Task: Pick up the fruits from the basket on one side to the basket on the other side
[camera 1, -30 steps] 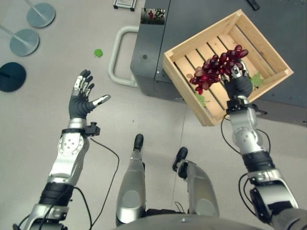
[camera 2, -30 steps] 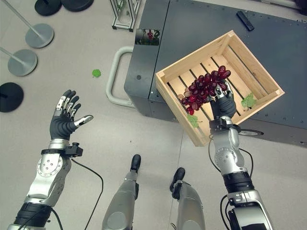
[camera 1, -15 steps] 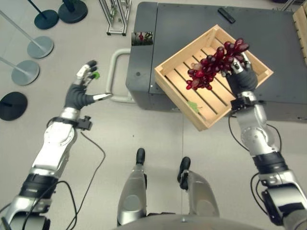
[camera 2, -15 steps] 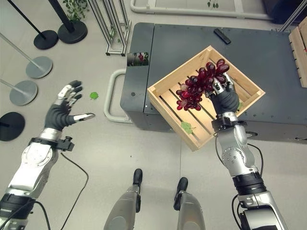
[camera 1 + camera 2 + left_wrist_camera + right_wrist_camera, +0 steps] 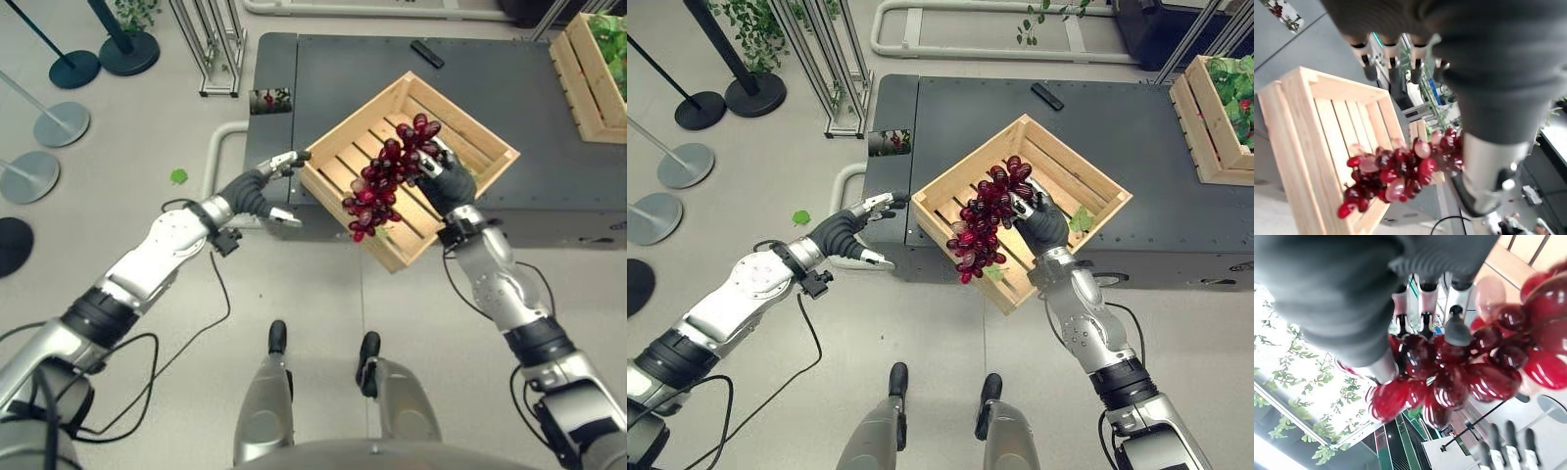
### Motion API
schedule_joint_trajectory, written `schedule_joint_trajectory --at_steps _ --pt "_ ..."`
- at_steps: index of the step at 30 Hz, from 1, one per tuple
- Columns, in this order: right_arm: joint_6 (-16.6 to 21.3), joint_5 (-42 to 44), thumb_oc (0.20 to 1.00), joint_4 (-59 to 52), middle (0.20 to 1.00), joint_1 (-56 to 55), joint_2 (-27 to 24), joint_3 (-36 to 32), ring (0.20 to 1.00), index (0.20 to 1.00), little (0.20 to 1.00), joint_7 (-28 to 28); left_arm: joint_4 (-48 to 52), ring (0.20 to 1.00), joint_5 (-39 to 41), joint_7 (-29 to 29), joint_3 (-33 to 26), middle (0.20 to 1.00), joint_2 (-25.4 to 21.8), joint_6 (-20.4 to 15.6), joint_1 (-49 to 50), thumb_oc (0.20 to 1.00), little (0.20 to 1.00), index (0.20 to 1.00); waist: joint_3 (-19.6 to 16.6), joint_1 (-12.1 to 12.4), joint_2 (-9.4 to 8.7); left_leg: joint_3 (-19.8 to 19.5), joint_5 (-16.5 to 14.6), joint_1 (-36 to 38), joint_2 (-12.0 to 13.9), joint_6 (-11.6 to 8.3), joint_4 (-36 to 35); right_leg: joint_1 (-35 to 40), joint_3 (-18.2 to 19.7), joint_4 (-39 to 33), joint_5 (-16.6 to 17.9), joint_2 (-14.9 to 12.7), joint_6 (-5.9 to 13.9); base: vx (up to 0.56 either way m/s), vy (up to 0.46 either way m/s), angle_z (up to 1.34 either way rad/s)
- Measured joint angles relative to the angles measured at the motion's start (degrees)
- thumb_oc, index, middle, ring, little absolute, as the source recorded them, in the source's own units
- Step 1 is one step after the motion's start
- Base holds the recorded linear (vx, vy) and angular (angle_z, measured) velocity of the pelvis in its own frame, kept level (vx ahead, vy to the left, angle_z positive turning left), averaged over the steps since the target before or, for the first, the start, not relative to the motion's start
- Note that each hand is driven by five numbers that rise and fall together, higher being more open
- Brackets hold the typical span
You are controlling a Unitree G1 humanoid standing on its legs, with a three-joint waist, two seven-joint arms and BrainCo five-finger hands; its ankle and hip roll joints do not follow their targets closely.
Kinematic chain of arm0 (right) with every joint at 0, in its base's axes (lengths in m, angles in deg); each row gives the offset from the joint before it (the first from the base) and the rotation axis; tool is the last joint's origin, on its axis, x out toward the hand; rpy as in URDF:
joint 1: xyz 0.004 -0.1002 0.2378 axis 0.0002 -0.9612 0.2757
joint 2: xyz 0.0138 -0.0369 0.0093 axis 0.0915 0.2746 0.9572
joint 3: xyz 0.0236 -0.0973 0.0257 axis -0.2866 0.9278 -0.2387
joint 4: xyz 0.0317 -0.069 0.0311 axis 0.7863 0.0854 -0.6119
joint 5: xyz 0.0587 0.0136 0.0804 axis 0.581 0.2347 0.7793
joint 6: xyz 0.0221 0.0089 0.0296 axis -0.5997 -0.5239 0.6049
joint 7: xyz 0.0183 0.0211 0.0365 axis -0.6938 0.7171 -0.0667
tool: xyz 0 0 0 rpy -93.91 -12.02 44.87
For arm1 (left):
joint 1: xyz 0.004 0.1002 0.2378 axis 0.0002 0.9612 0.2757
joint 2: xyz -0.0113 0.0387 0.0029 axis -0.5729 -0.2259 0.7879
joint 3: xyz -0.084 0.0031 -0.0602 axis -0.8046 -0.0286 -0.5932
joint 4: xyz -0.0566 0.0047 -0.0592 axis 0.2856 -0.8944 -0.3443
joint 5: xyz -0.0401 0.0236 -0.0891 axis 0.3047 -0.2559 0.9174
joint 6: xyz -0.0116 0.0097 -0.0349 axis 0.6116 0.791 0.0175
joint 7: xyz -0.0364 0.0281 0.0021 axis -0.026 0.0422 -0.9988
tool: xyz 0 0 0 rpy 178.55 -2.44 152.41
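From the head views, the right hand [image 5: 1043,221] has its fingers curled round the top of a bunch of red grapes [image 5: 980,217], which hangs past the fingertips over the near edge of the wooden crate [image 5: 470,137] on the dark table [image 5: 509,78], while the left hand [image 5: 257,191] reaches toward the crate's corner with fingers straight and spread (a second crate [image 5: 1205,117] sits far off at the table's other end). In the left wrist view the straight fingers [image 5: 1369,68] point over the crate's slats, with the grapes beyond them. In the right wrist view the fingers [image 5: 1457,330] press into the grapes [image 5: 1459,377], closed on the bunch.
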Motion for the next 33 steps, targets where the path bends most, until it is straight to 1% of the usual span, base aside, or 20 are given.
schedule_joint_trajectory --at_steps 2,5,7,9,12,17,20,23,26,27,33 --pt "-0.1 -0.1 0.2 -0.3 0.2 0.0 0.3 0.0 0.2 0.2 0.2 0.3 0.0 1.0 0.0 0.0 1.1 1.0 0.6 0.0 -1.1 1.0 1.0 1.0 -0.3 0.0 -0.3 0.0 0.0 0.0 0.0 -0.01 0.0 0.0 0.0 0.0 0.0 0.0 0.0 0.0 0.0 0.0" --pt "-0.2 -0.1 0.2 -1.0 0.2 0.0 1.5 0.1 0.2 0.2 0.2 0.5 -0.1 1.0 0.0 0.0 2.3 1.0 4.3 0.1 -1.8 1.0 1.0 1.0 -0.9 -0.1 -0.58 0.0 -0.1 0.0 0.0 0.01 0.1 0.0 0.0 0.0 0.0 0.0 0.0 0.0 0.0 0.0" --pt "-0.2 -0.1 0.2 -1.3 0.2 0.0 2.2 0.3 0.2 0.2 0.2 0.6 -0.1 1.0 0.0 -0.1 3.3 1.0 5.0 0.1 -1.8 1.0 1.0 1.0 -1.2 -0.2 -0.74 0.0 -0.1 0.0 0.0 -0.01 0.1 0.0 0.0 0.0 0.0 0.0 0.0 0.0 0.0 0.0" --pt "-0.3 -0.2 0.2 -1.5 0.2 0.0 2.2 1.0 0.2 0.2 0.2 0.7 -0.3 1.0 0.0 -0.1 3.4 1.0 7.0 0.2 -1.8 1.0 1.0 1.0 -1.3 -0.2 -0.79 0.1 -0.1 0.0 0.0 0.0 0.2 0.0 0.1 0.0 0.0 0.0 -0.03 0.0 0.0 0.0" --pt "-0.5 -0.4 0.2 -1.5 0.2 0.0 2.2 2.0 0.2 0.2 0.2 0.8 -0.3 1.0 0.0 -0.1 3.4 1.0 8.1 0.4 -1.8 1.0 1.0 1.0 -1.3 -0.2 -0.79 0.1 -0.1 0.0 0.0 0.0 0.4 0.0 0.2 0.0 0.0 0.0 -0.04 0.0 0.0 0.0" --pt "-0.9 -0.4 0.2 -2.1 0.2 -0.1 2.5 2.2 0.2 0.2 0.2 1.4 -0.6 1.0 0.0 0.4 3.3 1.0 12.2 1.2 -1.8 1.0 1.0 1.0 -1.5 -0.2 -0.85 0.2 -0.3 0.0 0.0 0.04 0.8 0.0 0.4 0.0 0.0 0.0 -0.02 0.0 0.0 0.0" --pt "-0.9 -0.4 0.2 -2.5 0.2 -0.4 2.9 2.2 0.2 0.2 0.2 1.9 -1.0 1.0 0.0 1.0 3.3 1.0 13.3 1.3 -1.8 1.0 1.0 1.0 -2.5 -0.3 -1.11 0.3 -0.4 0.0 0.1 0.07 0.8 0.0 0.4 -0.1 0.0 0.0 -0.01 0.0 0.0 0.0" --pt "-0.9 -0.4 0.2 -2.6 0.2 -0.6 3.3 2.3 0.2 0.2 0.2 2.0 -2.5 1.0 0.0 1.7 3.2 1.0 15.5 1.3 -1.8 1.0 1.0 1.0 -4.1 -0.4 -1.39 0.5 -0.6 0.0 0.1 0.03 0.8 0.0 0.6 -0.3 -0.1 0.1 0.08 0.01 0.003 -0.02" --pt "-0.9 -0.4 0.2 -2.6 0.2 -0.7 4.2 2.3 0.2 0.2 0.2 2.0 -3.5 1.0 0.0 2.4 3.2 1.0 16.9 1.3 -1.8 1.0 1.0 1.0 -4.4 -0.3 -1.77 0.5 -0.6 0.0 0.1 0.03 0.8 0.0 0.6 -0.3 0.0 0.2 -0.01 0.0 0.0 0.0" --pt "-0.9 -0.4 0.2 -2.6 0.2 -0.7 4.4 2.5 0.2 0.2 0.2 2.0 -4.7 1.0 -0.1 3.0 3.0 1.0 18.3 1.3 -1.8 1.0 1.0 1.0 -4.5 -0.3 -1.81 0.5 -0.6 0.0 0.1 0.03 0.8 0.0 0.6 -0.3 0.0 0.1 -0.01 0.0 0.0 0.0" --pt "-0.9 -0.4 0.2 -3.5 0.2 -0.7 4.5 4.0 0.2 0.2 0.2 2.1 -5.7 1.0 -0.6 4.5 3.0 1.0 21.0 1.3 -1.7 1.0 1.0 1.0 -4.5 -0.3 -1.93 0.5 -0.6 0.0 0.1 0.03 0.8 0.0 0.6 -0.3 -0.1 0.2 0.07 0.0 0.0 0.0"
